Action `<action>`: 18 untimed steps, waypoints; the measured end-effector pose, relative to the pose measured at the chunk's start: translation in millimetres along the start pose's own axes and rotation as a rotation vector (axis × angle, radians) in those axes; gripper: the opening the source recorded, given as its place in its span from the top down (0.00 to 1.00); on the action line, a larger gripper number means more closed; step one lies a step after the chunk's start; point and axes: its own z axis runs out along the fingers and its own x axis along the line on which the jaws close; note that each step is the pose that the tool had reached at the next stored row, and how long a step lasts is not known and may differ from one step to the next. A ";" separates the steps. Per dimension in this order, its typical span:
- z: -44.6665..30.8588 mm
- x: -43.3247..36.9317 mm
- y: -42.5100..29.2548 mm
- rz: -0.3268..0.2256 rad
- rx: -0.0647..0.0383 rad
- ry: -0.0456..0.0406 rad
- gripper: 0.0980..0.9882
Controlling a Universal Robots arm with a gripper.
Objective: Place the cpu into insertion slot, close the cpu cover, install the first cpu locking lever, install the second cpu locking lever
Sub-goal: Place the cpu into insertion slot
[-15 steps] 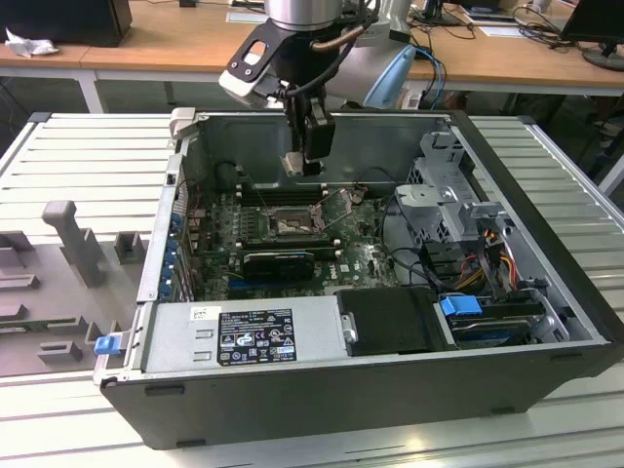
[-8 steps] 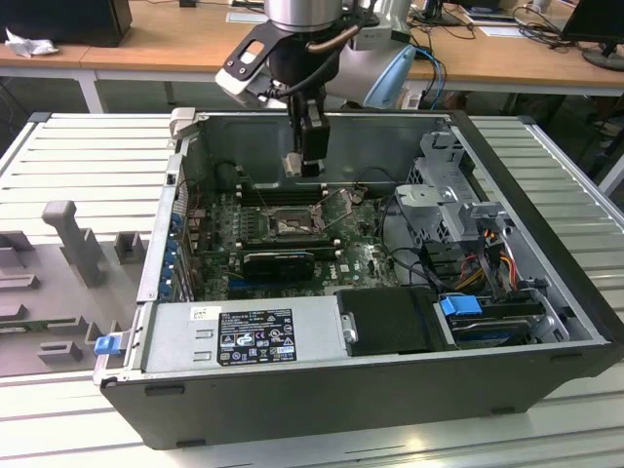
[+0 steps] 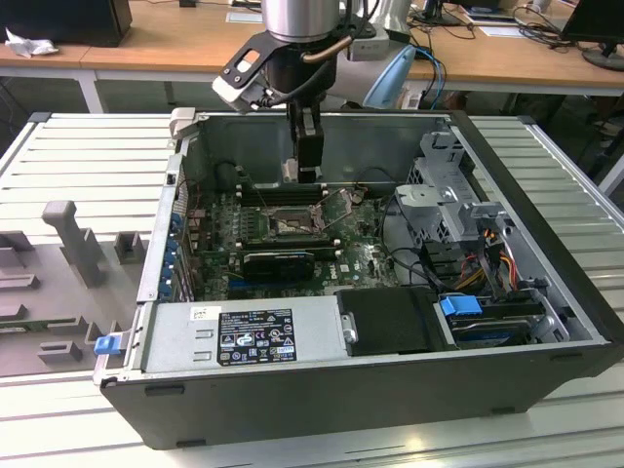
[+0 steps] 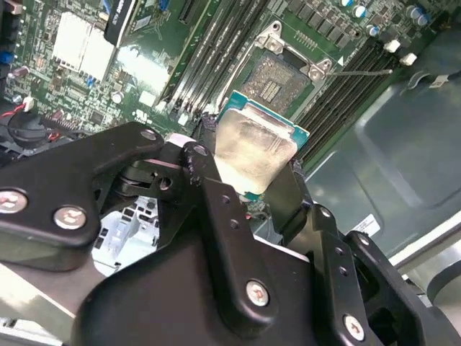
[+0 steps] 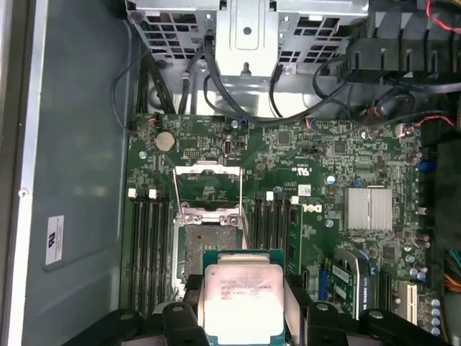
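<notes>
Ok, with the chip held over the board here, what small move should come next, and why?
Probably ease the small square silver-topped cpu, clamped in the jaws, sideways until it is centred over the black-framed square insertion slot. In the first wrist view it covers just one corner of that socket, and the thin silver cpu cover is hinged open, leaving the socket bare.

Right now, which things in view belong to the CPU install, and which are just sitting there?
Job:
cpu, clamped in the gripper above the board
insertion slot, empty
cpu cover, swung open
locking lever, unlatched

Lying about:
memory slots
silver heatsink
coin battery
power supply
drive cage
</notes>
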 end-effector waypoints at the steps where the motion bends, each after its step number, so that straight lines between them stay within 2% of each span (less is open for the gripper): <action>1: 3.2 0.0 -0.6 0.000 0.000 -0.0001 0.52; 6: 14.2 0.4 -1.7 0.046 -0.001 -0.0038 0.52; 14: 34.6 3.4 -4.8 0.045 -0.001 -0.0044 0.52; 18: 44.5 4.3 -5.6 0.008 0.000 -0.0013 0.52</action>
